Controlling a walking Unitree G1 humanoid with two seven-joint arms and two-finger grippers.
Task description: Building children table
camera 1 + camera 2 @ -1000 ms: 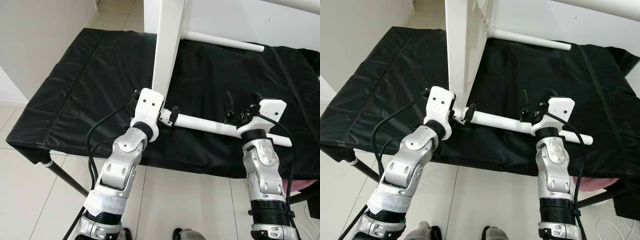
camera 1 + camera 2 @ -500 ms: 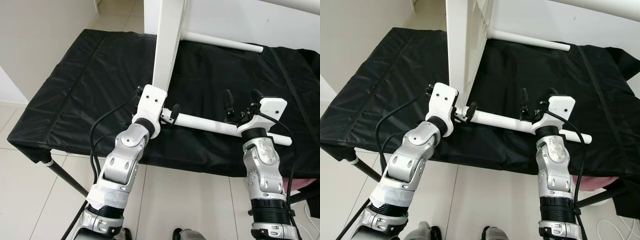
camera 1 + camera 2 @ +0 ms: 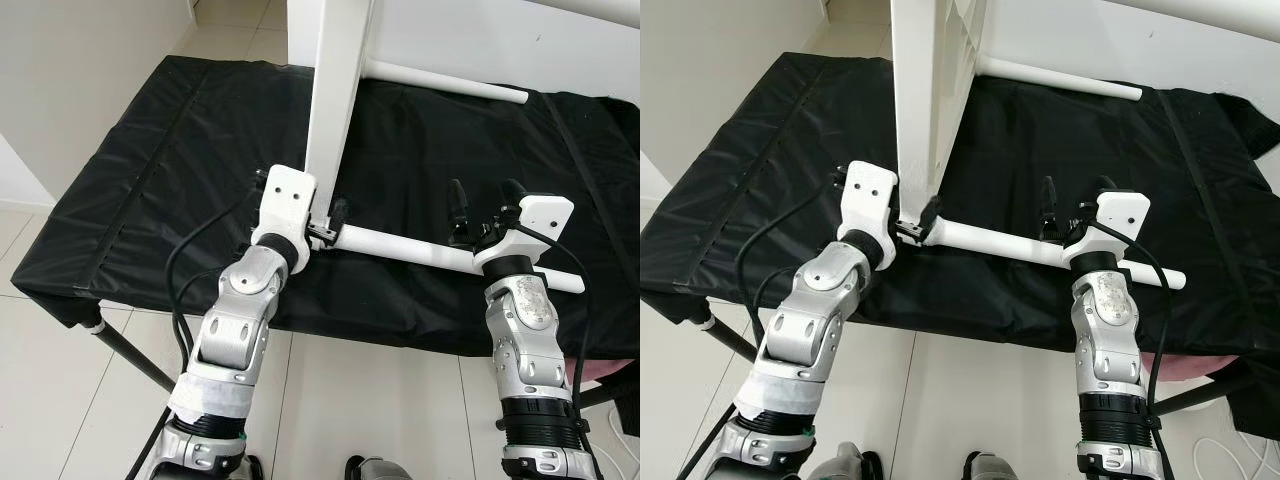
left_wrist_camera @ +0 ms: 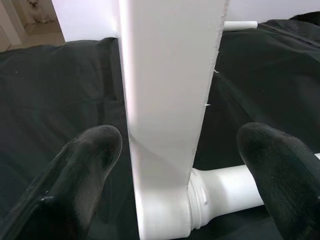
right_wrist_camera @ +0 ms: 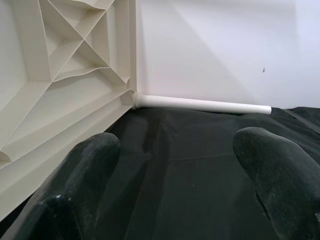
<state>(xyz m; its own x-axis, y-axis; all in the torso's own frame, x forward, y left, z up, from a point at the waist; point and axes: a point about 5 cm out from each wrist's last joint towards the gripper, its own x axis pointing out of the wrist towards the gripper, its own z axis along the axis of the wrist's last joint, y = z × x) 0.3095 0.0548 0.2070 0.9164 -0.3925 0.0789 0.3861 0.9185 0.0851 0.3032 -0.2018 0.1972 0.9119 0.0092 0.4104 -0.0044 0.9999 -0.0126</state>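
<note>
**White plastic children's table, partly assembled, on its edge**

A white plastic tabletop is stood on its edge on a black cloth-covered surface; its ribbed underside is seen in the right wrist view. A white round leg is joined to its near corner and lies level. A second white round leg is fitted at the far corner.

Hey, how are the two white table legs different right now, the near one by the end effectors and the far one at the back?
The near leg lies between both end effectors, the left end effector at its joint and the right end effector open above its shaft; the far leg has none by it. The near leg meets the tabletop's near corner, the far leg its back corner. Both are white, round, lying over the black cloth.
</note>
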